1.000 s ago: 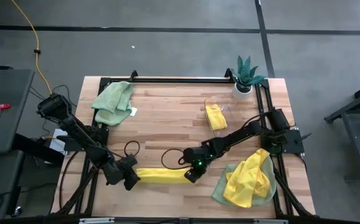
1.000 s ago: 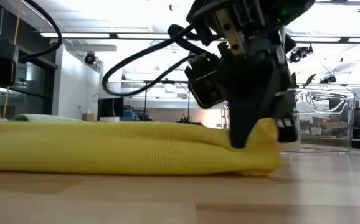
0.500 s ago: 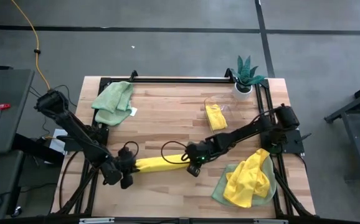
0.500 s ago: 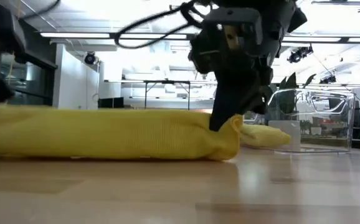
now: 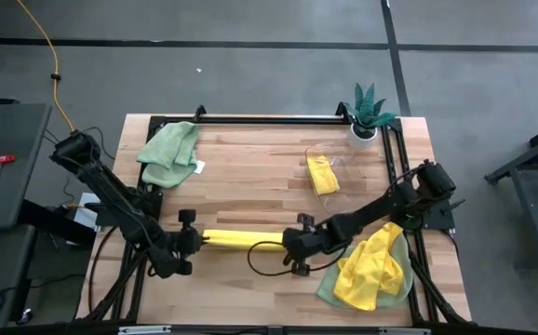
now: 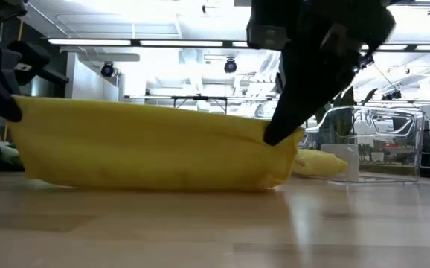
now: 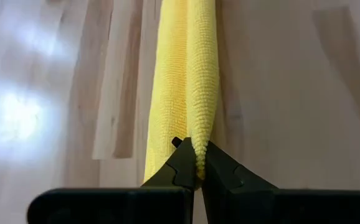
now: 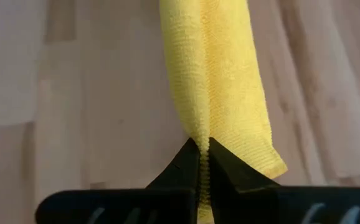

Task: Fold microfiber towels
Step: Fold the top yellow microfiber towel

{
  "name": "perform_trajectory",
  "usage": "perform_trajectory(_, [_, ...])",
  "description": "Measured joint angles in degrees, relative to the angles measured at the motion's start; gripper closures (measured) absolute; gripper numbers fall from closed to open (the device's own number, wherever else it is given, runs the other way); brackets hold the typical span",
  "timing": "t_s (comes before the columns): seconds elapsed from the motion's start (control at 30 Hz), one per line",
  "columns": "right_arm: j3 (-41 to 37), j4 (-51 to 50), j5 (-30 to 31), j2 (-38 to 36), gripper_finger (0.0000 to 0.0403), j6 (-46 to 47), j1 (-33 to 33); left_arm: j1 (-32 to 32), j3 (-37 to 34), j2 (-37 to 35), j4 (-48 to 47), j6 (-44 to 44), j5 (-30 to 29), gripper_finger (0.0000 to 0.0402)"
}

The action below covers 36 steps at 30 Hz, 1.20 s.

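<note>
Wooden counter (image 5: 250, 181) carries a long yellow towel (image 5: 241, 239) stretched near its front edge between both arms, lifted along its top while its lower edge rests on the wood. Left gripper (image 7: 196, 163) is clamped tight on one end and right gripper (image 8: 200, 160) is pinched closed on the other; a green towel (image 5: 168, 154) lies at the far left corner, a yellow-and-green heap (image 5: 371, 270) at the near right

grey floor (image 5: 250, 74), ceiling strip lights (image 6: 163, 42)
</note>
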Motion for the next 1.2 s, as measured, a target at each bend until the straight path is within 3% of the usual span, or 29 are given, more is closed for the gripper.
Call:
perform_trajectory(0.13, [1.0,-4.0,2.3,-0.1,0.0403,-0.6,0.1,0.8,0.0,1.3,0.0,2.5,-2.3,0.0401])
perform_trajectory(0.33, [7.1,-14.9,8.8,-0.1,0.0403,-9.1,-3.0,5.2,0.5,-0.2,-3.0,10.1,-4.7,0.0401])
perform_trajectory(0.6, [14.6,-26.2,19.4,0.0,0.0403,-16.5,-4.7,8.4,3.0,-1.3,-12.4,14.9,-16.2,0.0401])
perform_trajectory(0.9, [12.7,-24.4,18.9,6.5,0.0403,-21.2,-1.5,5.7,0.7,5.7,-5.3,12.6,-10.8,0.0401])
perform_trajectory(1.2, [12.7,-18.3,6.6,9.9,0.0403,-19.5,2.6,0.2,1.6,17.2,9.7,9.6,-0.9,0.04])
